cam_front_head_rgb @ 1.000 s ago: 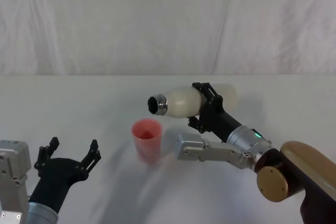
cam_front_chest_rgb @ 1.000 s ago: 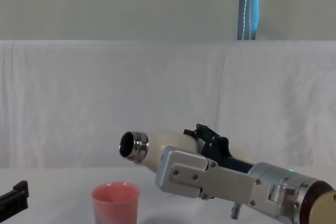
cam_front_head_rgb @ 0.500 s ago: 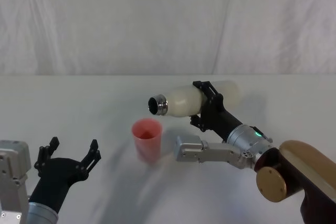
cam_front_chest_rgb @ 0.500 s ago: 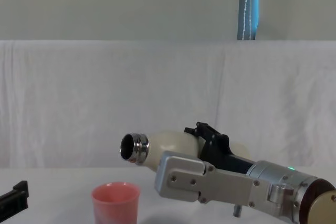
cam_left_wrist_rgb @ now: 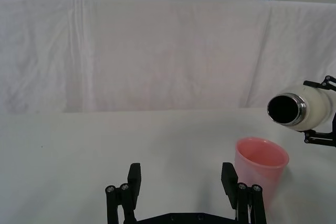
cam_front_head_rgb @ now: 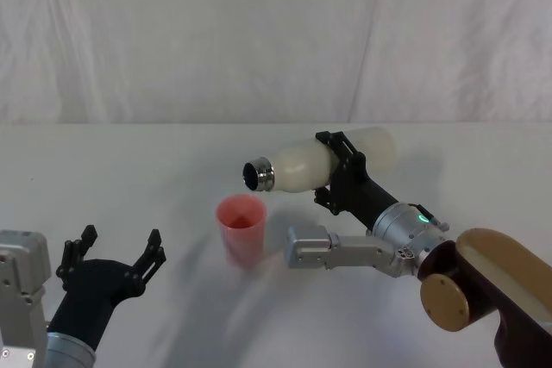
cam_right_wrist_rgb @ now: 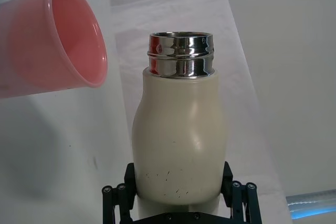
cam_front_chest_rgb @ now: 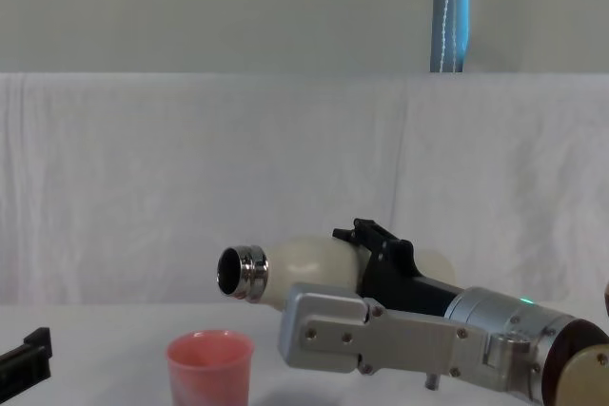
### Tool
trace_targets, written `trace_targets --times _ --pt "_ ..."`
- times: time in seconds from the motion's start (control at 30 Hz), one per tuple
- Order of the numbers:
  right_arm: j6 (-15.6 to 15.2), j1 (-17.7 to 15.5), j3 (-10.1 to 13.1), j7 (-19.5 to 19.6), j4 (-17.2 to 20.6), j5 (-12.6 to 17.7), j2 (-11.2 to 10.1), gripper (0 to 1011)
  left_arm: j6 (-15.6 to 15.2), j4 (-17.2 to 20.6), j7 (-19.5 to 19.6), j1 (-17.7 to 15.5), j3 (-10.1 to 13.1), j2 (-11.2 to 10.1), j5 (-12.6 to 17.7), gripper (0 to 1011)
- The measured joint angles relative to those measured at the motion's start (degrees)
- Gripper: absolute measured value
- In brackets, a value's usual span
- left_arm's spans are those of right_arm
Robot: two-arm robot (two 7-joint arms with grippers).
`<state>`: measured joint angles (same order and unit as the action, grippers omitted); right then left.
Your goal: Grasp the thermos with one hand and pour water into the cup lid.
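The cream-white thermos (cam_front_head_rgb: 306, 164) (cam_front_chest_rgb: 309, 266) (cam_right_wrist_rgb: 179, 141) (cam_left_wrist_rgb: 310, 110) hangs in the air, tipped nearly level, its open steel neck (cam_front_head_rgb: 257, 175) pointing left and slightly down. My right gripper (cam_front_head_rgb: 338, 174) (cam_front_chest_rgb: 381, 256) (cam_right_wrist_rgb: 178, 195) is shut around its body. The pink cup lid (cam_front_head_rgb: 241, 228) (cam_front_chest_rgb: 209, 368) (cam_left_wrist_rgb: 260, 165) (cam_right_wrist_rgb: 52, 40) stands upright on the table just below and left of the neck. No water shows at the mouth. My left gripper (cam_front_head_rgb: 110, 258) (cam_left_wrist_rgb: 184, 184) rests open near the table's front left, apart from the cup lid.
A white cloth covers the table (cam_front_head_rgb: 129, 178) and hangs as a backdrop (cam_front_chest_rgb: 190, 178). A blue-grey pole (cam_front_chest_rgb: 451, 9) stands behind it. Free tabletop lies left and behind the cup lid.
The thermos has tilted a little further, its neck dipping lower and its base rising, and the right wrist has rolled. The cup lid and left gripper have not moved.
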<state>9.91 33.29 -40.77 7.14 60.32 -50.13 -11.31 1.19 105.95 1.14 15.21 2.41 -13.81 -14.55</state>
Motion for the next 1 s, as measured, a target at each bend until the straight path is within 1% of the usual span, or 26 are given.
trace_targets --times 0.57,1.0 --pt "-1.42 1.01 -0.69 0.18 -0.79 -1.50 0.09 950 0.00 0.00 0.00 0.00 0.00 0.00 0.00 1001" --pt "-2.07 1.52 -1.44 0.57 -0.94 -2.85 -0.24 950 0.00 0.00 0.00 0.00 0.00 0.00 0.00 1001"
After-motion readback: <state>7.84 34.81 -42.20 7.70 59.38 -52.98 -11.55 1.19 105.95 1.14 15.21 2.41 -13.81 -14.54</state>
